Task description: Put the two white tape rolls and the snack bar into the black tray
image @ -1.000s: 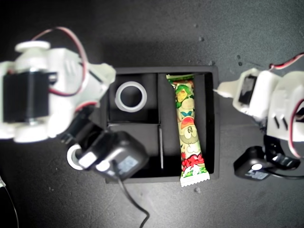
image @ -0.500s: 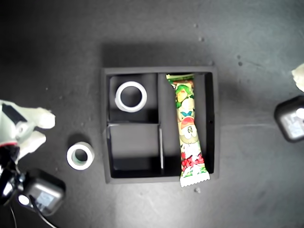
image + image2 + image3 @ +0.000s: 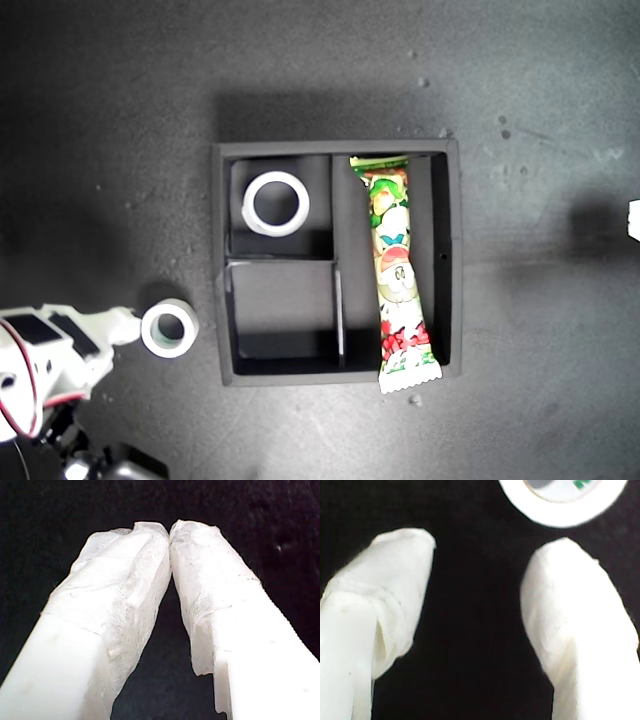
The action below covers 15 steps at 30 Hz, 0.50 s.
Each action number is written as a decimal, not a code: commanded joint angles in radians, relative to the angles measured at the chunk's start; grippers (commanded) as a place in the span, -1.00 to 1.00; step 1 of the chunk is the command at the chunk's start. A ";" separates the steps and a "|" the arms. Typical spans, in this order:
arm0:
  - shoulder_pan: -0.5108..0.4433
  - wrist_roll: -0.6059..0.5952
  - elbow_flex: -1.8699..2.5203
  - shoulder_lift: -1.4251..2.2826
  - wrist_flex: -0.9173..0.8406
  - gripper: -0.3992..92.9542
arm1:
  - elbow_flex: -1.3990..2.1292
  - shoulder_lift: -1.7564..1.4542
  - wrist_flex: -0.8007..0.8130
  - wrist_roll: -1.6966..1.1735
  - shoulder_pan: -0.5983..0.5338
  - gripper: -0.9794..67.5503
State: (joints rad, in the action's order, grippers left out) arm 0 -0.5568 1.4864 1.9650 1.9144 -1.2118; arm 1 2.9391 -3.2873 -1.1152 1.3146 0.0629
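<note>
Both pincers are recorded separately. My second gripper is seen with its two white padded fingers set wide apart, nothing between them; my first gripper has its fingertips pressed together on nothing, dark surface only beyond them.

The remaining item is the smaller, thicker white tape roll with greenish inner core. It lies flat on the dark table, outside the square matte black tray with raised walls, just beside the tray's outer wall. In the second wrist view the roll is seen just ahead of the fingertips and offset toward one finger, not centred in the gap. The second arm is clearly the nearer one; in the exterior view its white finger reaches almost to the roll. The first arm is judged to be the sliver at the exterior view's right edge, well apart.

The roll is a ring with its hole facing up, so no long axis is to be noted; any approach direction across its rim is judged equivalent.

The wider thin-walled white tape ring is already in one small compartment. The long white-and-green snack bar packet lies along the long compartment, its red-lettered crimped end overhanging the tray wall. The other small compartment, beyond the roll from my second gripper, holds nothing.

Judgement: the gap must be shifted sideways to centre on the roll before closing.
</note>
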 commanded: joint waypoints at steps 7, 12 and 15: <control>-0.009 -0.017 -0.100 -0.215 0.173 -0.67 | 0.184 -0.060 0.127 -0.063 0.057 -0.99; 0.008 -0.035 -0.121 -0.265 0.190 -0.67 | 0.184 -0.060 0.104 -0.043 0.028 -0.99; 0.021 -0.034 -0.124 -0.299 0.192 -0.66 | 0.184 -0.060 0.103 -0.054 0.026 -0.98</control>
State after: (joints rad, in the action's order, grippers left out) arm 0 -0.5507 1.4603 1.8822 1.6322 -1.0293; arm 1 3.1109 -3.3379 -1.0140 1.3146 0.0905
